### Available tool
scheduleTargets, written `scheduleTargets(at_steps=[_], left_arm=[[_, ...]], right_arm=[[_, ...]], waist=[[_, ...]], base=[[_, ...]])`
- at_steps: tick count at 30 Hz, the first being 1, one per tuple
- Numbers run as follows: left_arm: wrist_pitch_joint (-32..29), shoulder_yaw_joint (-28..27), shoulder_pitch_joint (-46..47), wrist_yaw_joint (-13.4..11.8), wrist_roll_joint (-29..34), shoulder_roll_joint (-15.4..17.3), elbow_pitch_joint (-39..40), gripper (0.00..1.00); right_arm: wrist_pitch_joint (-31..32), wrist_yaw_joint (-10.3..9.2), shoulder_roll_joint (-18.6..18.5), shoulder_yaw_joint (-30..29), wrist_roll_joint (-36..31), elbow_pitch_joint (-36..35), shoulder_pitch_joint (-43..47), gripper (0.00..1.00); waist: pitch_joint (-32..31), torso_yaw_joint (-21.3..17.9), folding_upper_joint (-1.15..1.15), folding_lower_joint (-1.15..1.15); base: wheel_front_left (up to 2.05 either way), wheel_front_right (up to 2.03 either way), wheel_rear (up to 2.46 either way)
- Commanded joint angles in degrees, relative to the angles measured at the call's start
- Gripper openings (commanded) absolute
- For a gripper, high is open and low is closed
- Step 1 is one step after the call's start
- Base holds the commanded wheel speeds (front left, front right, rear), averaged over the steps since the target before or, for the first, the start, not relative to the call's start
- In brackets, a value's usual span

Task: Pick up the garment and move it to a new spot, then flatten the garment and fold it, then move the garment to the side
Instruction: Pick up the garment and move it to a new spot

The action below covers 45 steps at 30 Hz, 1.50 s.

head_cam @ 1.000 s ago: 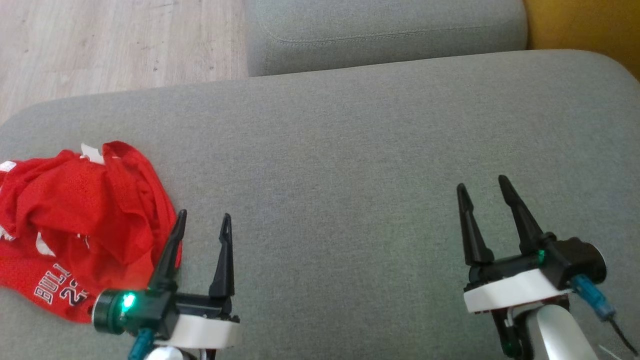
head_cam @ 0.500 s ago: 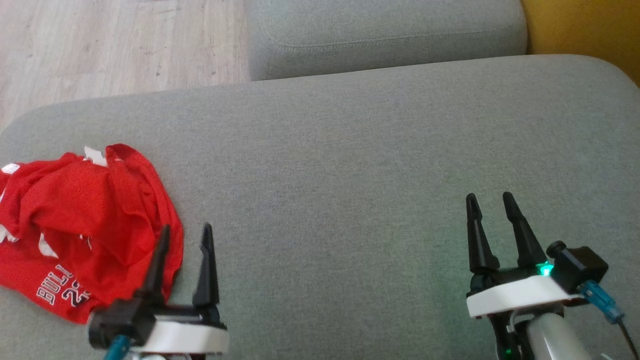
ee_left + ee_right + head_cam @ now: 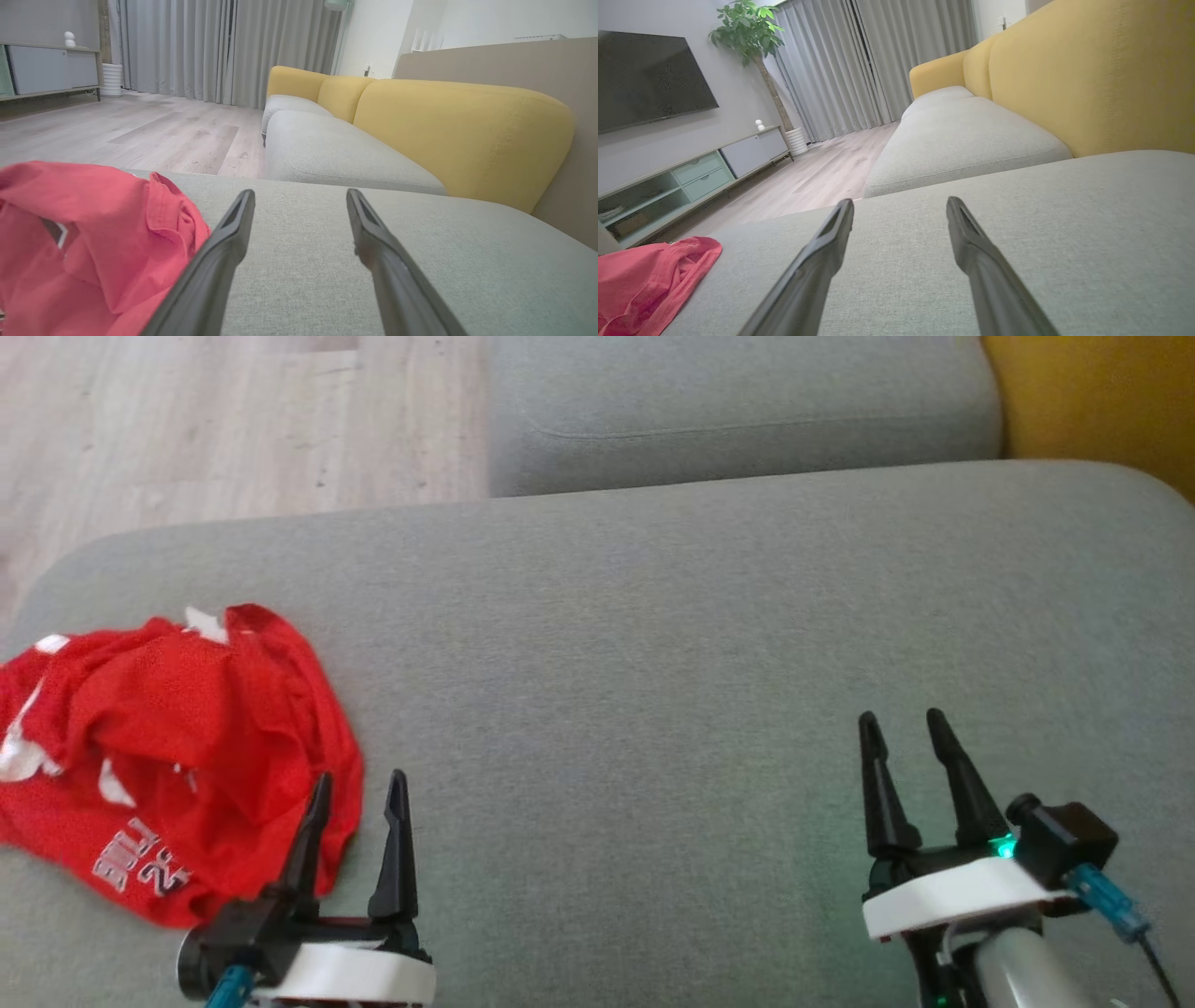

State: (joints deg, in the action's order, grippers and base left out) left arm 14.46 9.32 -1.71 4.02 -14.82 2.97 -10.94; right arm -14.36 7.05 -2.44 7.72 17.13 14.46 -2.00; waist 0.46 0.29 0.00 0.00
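The red garment [image 3: 168,756] lies crumpled in a heap on the grey sofa seat [image 3: 653,663], just to the left of the left tool [image 3: 361,777] and reaching a little ahead of it; white lettering [image 3: 140,870] shows on the fold nearest the tool's base; the left tool's two dark fingers stand apart with nothing between them, and its left finger crosses the cloth's edge from where the head looks down, though I cannot tell whether it touches; the right tool [image 3: 901,716] is well off to the right, its fingers likewise apart and empty, over bare grey fabric, far from the garment; ahead of both tools sits a second grey cushion [image 3: 738,411]; to the right of that runs a yellow backrest [image 3: 458,130]; ahead and left of the left tool is pale wood floor [image 3: 187,420].
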Motion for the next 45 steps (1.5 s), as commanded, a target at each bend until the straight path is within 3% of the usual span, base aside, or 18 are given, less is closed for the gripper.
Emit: scheduleTargets(at_steps=[1,12,27,35,45], left_arm=[[0.54,-1.88,2.08,-0.39,-0.31,-0.09,1.76,1.00],[0.54,-5.16,0.42,-1.38,0.23,-0.09,0.95,1.00],[0.54,-7.40,-1.10,-0.89,1.52,-0.09,2.95,1.00],[0.54,-8.41,-0.85,-0.43,1.59,-0.09,3.64,1.00],[0.54,-13.94,4.54,-0.66,2.12,0.72,4.34,1.00]], right_arm=[[-0.63,0.44,-0.43,1.84,-0.18,-1.62,-1.70,1.00],[-0.63,0.44,-0.43,6.40,0.78,-1.07,-0.28,1.00],[-0.63,0.44,-0.43,12.30,3.16,-0.22,0.45,1.00],[-0.63,0.44,-0.43,11.79,3.26,-0.61,-0.42,1.00],[-0.63,0.44,-0.43,8.93,0.94,-1.34,-3.60,1.00]], waist=[[-0.23,0.91,0.00,0.00],[-1.97,9.18,0.00,0.00],[-3.17,21.47,0.00,0.00],[-2.05,23.23,0.00,0.00],[3.95,21.09,0.00,0.00]], base=[[0.00,0.00,0.00],[0.00,0.00,0.00],[0.00,0.00,0.00],[0.00,0.00,0.00],[0.00,0.00,0.00]])
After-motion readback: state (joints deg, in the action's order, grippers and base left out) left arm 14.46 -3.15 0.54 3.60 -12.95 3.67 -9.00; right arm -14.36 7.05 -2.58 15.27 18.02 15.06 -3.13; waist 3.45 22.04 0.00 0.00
